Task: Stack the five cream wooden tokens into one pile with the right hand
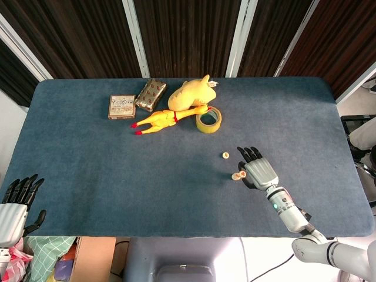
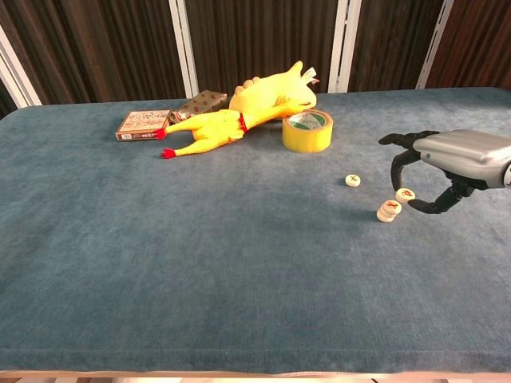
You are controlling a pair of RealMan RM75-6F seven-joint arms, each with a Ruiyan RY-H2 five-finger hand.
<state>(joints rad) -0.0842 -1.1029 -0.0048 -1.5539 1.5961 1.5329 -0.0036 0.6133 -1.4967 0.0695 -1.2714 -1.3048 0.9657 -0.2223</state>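
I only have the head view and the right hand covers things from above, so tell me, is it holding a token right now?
Observer: Yes. In the chest view the right hand pinches one token off the cloth.
Operator: Where is it relative to the pile?
Observer: The held token hangs just right of the pile, slightly higher, not yet on it.
Operator: How tall is the pile?
Observer: The chest view shows it standing taller than the lone token; the exact count is unclear.
Operator: And the left hand?
Observer: Your view has it; the chest view lacks it.
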